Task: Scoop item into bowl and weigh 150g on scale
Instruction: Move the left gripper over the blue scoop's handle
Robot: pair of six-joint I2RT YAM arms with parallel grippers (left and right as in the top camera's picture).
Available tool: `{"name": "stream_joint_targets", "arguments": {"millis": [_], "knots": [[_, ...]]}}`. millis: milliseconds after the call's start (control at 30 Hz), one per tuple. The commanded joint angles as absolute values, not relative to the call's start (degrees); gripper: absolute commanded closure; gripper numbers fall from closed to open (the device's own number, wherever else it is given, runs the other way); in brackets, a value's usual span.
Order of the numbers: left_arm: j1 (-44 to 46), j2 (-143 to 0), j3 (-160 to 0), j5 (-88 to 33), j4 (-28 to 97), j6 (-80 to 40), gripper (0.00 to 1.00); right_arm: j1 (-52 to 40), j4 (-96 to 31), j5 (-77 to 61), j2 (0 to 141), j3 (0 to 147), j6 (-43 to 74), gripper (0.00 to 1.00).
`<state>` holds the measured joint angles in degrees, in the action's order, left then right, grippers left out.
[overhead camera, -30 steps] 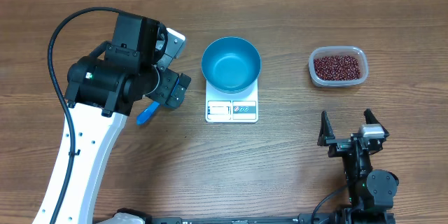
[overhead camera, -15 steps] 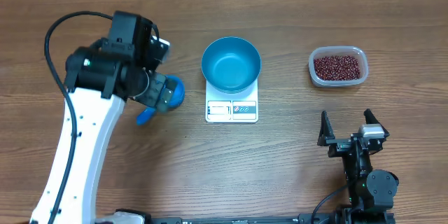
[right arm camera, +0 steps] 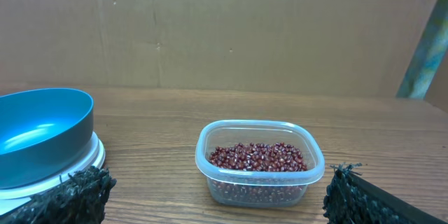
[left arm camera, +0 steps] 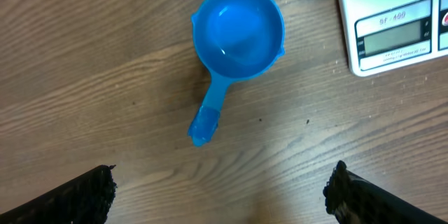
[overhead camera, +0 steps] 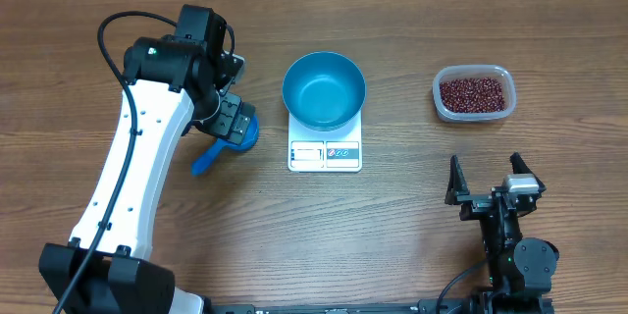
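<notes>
Hovering left gripper [left arm camera: 220, 199] wide open over light, stiff, likely slick blue scoop [left arm camera: 238, 31], best pinched across thin handle [left arm camera: 208, 108]; right gripper [overhead camera: 486, 179] equally wide, empty; loose spill-prone beans [overhead camera: 474, 93] in clear tub [overhead camera: 439, 86], right of empty bowl [overhead camera: 324, 88] on scale [overhead camera: 325, 155].

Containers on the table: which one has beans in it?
The clear plastic tub; the blue bowl on the scale and the small blue scoop are both empty.

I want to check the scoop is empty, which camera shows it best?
The left wrist view: the scoop lies whole, unobstructed, its cup visibly empty. Overhead, the left arm covers part of its cup. The right wrist view does not show it.
</notes>
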<state>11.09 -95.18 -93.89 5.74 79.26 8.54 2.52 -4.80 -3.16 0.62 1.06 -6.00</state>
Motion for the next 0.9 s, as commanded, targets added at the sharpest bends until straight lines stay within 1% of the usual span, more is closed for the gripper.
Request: {"name": "stream_joint_targets", "arguments": {"millis": [0,100,400,533,633,667,867], "knots": [[10.81,-95.90,-94.19,5.39,79.55,8.99,0.01,2.20,-4.58,-3.05,0.16,0.45,-5.76,0.00],[10.79,-96.36,-94.19,8.93,79.29,8.75,0.01,2.20,-4.58,-3.05,0.16,0.45,-5.76,0.00],[10.79,-98.74,-93.95,9.15,79.53,8.80,0.00,2.20,-4.58,-3.05,0.16,0.45,-5.76,0.00],[10.79,-100.33,-92.01,8.32,79.40,9.15,0.09,2.20,-4.58,-3.05,0.16,0.45,-5.76,0.00],[10.79,-100.95,-89.36,8.19,77.69,9.21,0.21,2.20,-4.58,-3.05,0.16,0.45,-5.76,0.00],[10.79,-100.97,-88.53,8.03,76.95,9.23,0.22,2.20,-4.58,-3.05,0.16,0.45,-5.76,0.00],[10.79,-100.95,-81.60,8.08,71.66,9.45,0.22,2.20,-4.58,-3.07,0.16,0.45,-5.76,0.00]]}}
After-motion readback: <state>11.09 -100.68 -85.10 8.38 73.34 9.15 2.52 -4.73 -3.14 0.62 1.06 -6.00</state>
